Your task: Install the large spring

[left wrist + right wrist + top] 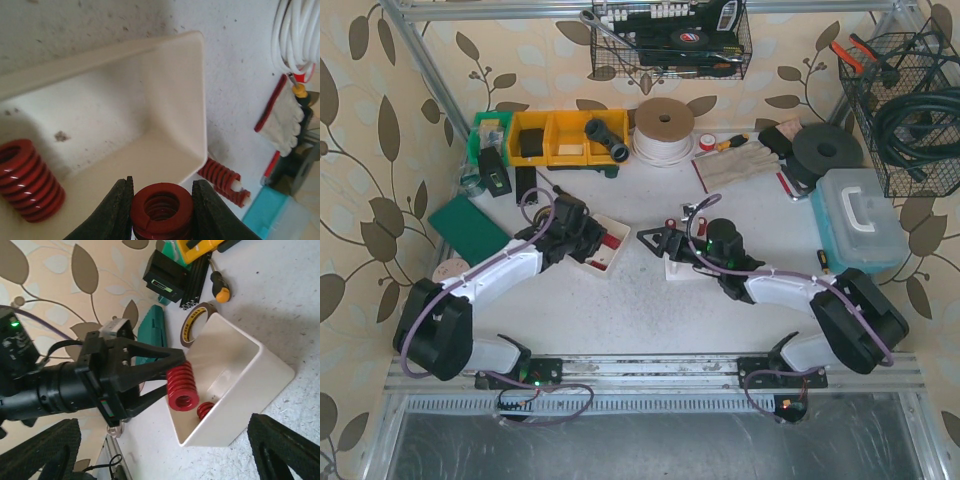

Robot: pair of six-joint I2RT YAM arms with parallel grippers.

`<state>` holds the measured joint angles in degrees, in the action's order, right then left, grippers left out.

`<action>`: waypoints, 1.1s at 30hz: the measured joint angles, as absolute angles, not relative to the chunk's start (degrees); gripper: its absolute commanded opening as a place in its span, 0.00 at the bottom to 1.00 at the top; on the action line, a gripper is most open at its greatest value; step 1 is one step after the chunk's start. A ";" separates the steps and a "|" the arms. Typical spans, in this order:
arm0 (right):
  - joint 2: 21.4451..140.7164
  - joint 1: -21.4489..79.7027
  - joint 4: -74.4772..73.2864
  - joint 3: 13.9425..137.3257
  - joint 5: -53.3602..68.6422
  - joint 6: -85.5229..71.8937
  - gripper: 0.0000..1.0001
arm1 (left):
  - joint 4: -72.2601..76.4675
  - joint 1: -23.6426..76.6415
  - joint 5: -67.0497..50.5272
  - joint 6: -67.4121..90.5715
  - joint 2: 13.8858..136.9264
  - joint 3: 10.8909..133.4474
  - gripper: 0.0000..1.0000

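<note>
On my remote feed, the left gripper (162, 194) has its jaws closed on the large red coil spring (180, 387). A black finger (112, 212) presses each side of the coils, and the spring's open end faces the wrist camera. The spring sits at the mouth of the cream rectangular plastic tray (175, 95), whose far wall and corner lie straight ahead of the jaws. I cannot tell whether the spring touches the tray floor.

A second red coil spring (27, 180) lies on its side inside the tray, to the left of the jaws and apart from them. Ahead and to the right of the jaws, beyond the tray's corner, two smaller red springs on white pegs stand on a white base.

The right gripper (162, 440) faces this from the opposite side. Its jaws stand wide apart and grip nothing, with one foam-padded finger (285, 447) at either edge of my view. The tray lies ahead of them and the left gripper's spring is beyond its near rim. From overhead, both grippers face each other across a gap near the worktop's middle.
</note>
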<state>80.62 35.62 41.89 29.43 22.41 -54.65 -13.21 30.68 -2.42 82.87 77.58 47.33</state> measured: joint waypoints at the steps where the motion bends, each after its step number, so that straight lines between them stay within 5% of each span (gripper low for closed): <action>1: 80.14 35.70 41.85 29.43 22.26 -54.78 0.90 | -12.01 30.70 -3.36 83.96 77.54 46.81 0.11; 15: 73.32 38.63 29.71 29.69 14.41 -47.16 0.89 | -3.44 34.57 -5.39 91.88 75.57 45.98 0.08; 33: 74.43 39.05 32.80 29.67 13.21 -46.00 0.79 | -2.85 41.82 -2.31 94.61 77.69 50.72 0.07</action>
<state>74.43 39.05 32.80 29.67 13.21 -46.00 -2.85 41.82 -2.31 94.61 77.69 50.72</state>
